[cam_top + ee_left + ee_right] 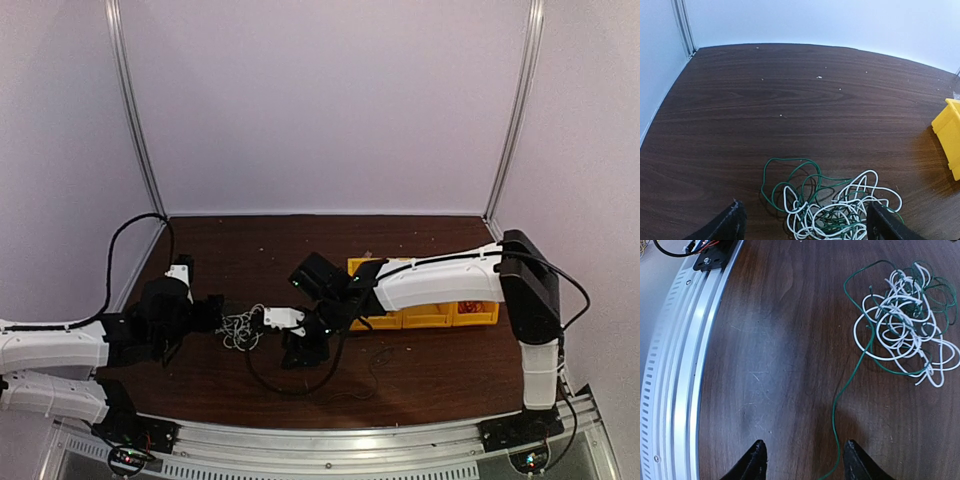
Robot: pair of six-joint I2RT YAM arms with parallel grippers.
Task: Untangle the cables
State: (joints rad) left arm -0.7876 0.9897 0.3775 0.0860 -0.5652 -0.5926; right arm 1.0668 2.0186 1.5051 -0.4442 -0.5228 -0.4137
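The cables (830, 212) lie bunched at lower centre of the left wrist view, framed by the wide-open left gripper (807, 227). The right gripper (805, 462) — jaws parted — straddles a loose green strand (836, 410); best pinch it there and draw away slowly.

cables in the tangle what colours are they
The cables are green and white; clearest in the right wrist view.

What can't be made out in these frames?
- Right wrist: green cable leaves the bottom edge between the fingers of the right tool; its end is unseen.
- Left wrist: near side of the tangle cut off by the bottom edge.
- Top: tangle too small to separate strands; yellow bins mostly hidden by the right arm.
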